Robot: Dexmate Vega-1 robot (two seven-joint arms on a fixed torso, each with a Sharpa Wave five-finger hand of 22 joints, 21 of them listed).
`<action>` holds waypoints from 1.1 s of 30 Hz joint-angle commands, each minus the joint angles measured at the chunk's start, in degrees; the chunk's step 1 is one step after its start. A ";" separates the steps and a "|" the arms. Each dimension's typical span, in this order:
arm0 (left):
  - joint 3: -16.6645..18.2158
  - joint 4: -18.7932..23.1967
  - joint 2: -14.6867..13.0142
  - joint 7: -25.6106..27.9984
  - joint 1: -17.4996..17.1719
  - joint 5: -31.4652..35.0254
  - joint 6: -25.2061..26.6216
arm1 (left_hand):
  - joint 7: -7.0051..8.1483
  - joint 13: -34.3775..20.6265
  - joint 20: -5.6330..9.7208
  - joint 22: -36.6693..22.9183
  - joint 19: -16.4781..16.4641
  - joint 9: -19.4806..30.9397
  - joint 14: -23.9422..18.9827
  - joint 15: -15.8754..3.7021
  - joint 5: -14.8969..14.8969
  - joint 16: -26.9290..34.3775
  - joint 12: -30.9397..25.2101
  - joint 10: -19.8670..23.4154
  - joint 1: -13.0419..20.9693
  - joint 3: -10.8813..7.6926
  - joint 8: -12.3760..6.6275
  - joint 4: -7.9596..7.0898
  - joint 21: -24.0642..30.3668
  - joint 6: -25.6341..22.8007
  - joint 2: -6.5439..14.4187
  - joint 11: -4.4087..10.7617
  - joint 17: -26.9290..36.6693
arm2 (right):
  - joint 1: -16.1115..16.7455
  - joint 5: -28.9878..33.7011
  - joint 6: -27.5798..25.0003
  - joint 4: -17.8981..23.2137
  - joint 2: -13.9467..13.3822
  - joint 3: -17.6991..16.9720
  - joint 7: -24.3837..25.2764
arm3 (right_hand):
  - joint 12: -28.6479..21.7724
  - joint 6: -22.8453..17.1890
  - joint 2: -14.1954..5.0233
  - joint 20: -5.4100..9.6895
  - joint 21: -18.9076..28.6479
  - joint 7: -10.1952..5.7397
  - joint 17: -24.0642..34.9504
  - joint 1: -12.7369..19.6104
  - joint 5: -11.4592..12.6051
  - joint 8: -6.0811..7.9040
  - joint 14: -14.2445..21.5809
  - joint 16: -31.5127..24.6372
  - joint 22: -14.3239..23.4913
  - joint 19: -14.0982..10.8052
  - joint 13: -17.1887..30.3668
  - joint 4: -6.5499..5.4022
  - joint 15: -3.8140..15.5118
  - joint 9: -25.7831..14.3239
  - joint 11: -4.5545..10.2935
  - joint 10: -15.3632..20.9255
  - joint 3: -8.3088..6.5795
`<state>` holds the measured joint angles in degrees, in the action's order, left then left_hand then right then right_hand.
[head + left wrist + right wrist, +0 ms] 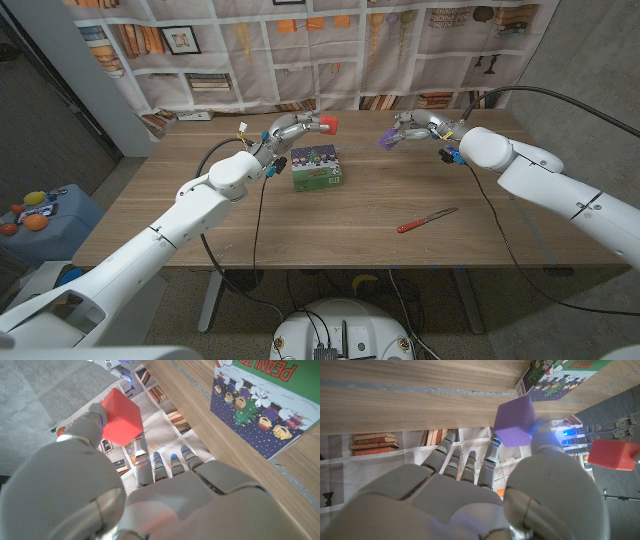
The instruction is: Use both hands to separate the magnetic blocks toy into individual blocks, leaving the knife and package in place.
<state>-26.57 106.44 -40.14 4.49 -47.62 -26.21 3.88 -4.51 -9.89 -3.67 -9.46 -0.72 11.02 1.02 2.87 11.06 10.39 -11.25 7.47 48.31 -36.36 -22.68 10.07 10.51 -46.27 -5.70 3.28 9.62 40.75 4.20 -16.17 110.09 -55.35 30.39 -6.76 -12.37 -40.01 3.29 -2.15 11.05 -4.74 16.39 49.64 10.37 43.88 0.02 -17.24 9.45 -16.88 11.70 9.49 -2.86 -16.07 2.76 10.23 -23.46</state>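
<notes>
- The left hand (285,130) grips a red block (329,124) raised above the far side of the table (360,215); the left wrist view shows the red block (120,416) pinched at the fingertips.
- The right hand (418,128) holds a purple block (386,141), also raised, well apart from the red one.
- In the right wrist view the purple block (515,422) sits between thumb and fingers.
- The package (317,168), green with cartoon figures, lies on the table just beside the left hand.
- The knife (426,220), red-handled, lies nearer the front edge, toward the right.
</notes>
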 commanded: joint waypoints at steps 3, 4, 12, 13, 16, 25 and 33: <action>-1.55 6.74 -4.58 2.83 0.65 7.90 8.43 | 7.11 -0.15 0.33 -0.24 0.80 0.89 0.31 0.70 0.58 -0.23 0.18 0.06 1.97 0.36 -0.46 -0.11 -0.17 -7.05 2.34 0.03 0.15 | -2.69 6.27 -4.23 0.54 -0.25 3.47 -3.19 | 0.27 -8.16 -5.89 0.47 0.11 -8.05 0.12 6.52 0.25 0.98 0.08 -0.51 0.30 -0.36 0.21 0.03 0.25 -0.57 0.08 0.47 0.03; -1.78 7.29 -4.95 3.09 0.73 8.84 9.09 | 7.10 -0.15 0.37 -0.24 0.86 0.90 0.32 0.74 0.58 -0.23 0.19 0.06 1.99 0.38 -0.44 -0.11 -0.18 -7.03 2.37 0.05 0.15 | -2.78 6.44 -4.08 0.47 -0.31 3.56 -3.43 | 0.26 -8.16 -5.90 0.48 0.12 -8.05 0.13 6.53 0.25 0.98 0.09 -0.51 0.30 -0.38 0.21 0.03 0.24 -0.58 0.10 0.52 0.03; -3.02 10.83 -7.26 2.53 1.57 13.33 14.11 | 7.01 -0.16 0.90 -0.24 1.86 0.96 0.89 0.94 0.58 -0.35 0.28 -0.14 2.02 0.77 -0.29 -0.21 -0.38 -6.92 2.69 0.11 0.16 | -2.79 8.59 -5.99 1.53 -0.64 4.24 -4.51 | 0.28 -8.14 -5.97 0.58 0.12 -8.06 0.16 6.65 0.24 1.02 0.16 -0.54 0.30 -0.43 0.22 0.03 0.32 -0.65 0.14 0.47 0.08; -2.87 11.32 -7.31 2.74 1.41 13.38 14.89 | 7.02 -0.16 0.95 -0.23 1.88 0.96 0.90 0.90 0.57 -0.34 0.26 -0.08 2.01 0.80 -0.29 -0.22 -0.37 -6.93 2.71 0.16 0.16 | -2.72 8.85 -6.22 1.67 -0.67 4.29 -4.53 | 0.28 -8.15 -5.98 0.58 0.13 -8.06 0.16 6.67 0.24 1.03 0.22 -0.56 0.30 -0.45 0.22 0.02 0.27 -0.66 0.15 0.49 0.09; -2.37 12.63 -7.77 3.22 0.67 13.55 16.35 | 6.94 -0.16 0.99 -0.24 2.03 0.98 0.96 0.93 0.56 -0.34 0.28 -0.14 1.95 0.90 -0.25 -0.28 -0.38 -6.91 2.78 0.16 0.16 | -2.51 10.20 -6.91 2.29 -0.96 4.63 -4.58 | 0.26 -8.10 -5.98 0.59 0.14 -8.04 0.17 6.68 0.23 1.02 0.17 -0.54 0.30 -0.48 0.22 0.01 0.42 -0.68 0.16 0.53 0.12; -4.03 17.43 -11.38 1.51 2.23 17.74 24.82 | 6.86 -0.16 1.08 -0.24 2.33 1.04 1.30 0.95 0.53 -0.36 0.33 -0.25 1.74 1.27 -0.20 -0.45 -0.32 -7.00 3.11 0.22 0.16 | -2.83 13.74 -9.77 3.96 -1.43 6.06 -6.96 | 0.27 -8.14 -6.10 0.68 0.13 -8.03 0.22 6.72 0.23 1.10 0.26 -0.56 0.30 -0.54 0.23 -0.06 0.47 -0.79 0.16 0.53 0.23; -6.73 19.34 -12.30 -1.93 4.94 20.53 30.77 | 6.70 -0.16 1.08 -0.23 2.62 1.10 1.58 0.88 0.52 -0.35 0.38 -0.43 1.56 1.61 -0.12 -0.56 -0.26 -7.04 3.46 0.32 0.16 | -4.03 16.98 -10.13 3.82 -1.14 7.90 -9.74 | 0.28 -8.12 -6.16 0.72 0.13 -8.07 0.25 6.82 0.23 1.12 0.31 -0.57 0.30 -0.58 0.24 -0.04 0.46 -0.85 0.18 0.51 0.27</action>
<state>-30.79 122.26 -50.49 5.71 -45.13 -9.61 26.45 -4.49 -9.89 -2.65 -9.46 1.53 11.02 2.26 3.68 11.24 10.15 -11.03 7.24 47.61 -34.93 -22.67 9.59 10.18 -46.25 -5.00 3.49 9.62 37.82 16.93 -24.82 113.34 -56.54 36.17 -13.37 -12.37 -40.01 3.29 -1.84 11.05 -4.74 16.38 49.65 10.40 44.06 0.33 -17.67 9.45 -17.19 11.87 9.49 -2.55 -16.07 2.76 10.23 -23.46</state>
